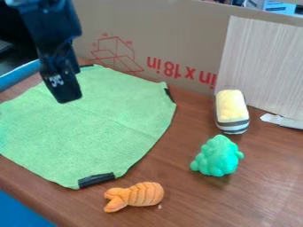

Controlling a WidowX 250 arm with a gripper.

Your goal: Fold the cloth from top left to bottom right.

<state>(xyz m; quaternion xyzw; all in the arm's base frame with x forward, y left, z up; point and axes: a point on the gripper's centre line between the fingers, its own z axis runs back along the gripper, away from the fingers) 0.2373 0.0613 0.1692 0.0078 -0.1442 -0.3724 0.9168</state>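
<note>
Hanging over cloth [100,128] (arm [52,29] slightly tilted)

bench [254,197]: brown wood grain | green cloth [100,126]: spread open, black edge patches | orange shrimp-like toy [139,194]: near cloth's front patch | lumpy green toy [218,157]: right of cloth | yellow-topped, stripe-bottomed toy [231,108]: behind lumpy one
</note>
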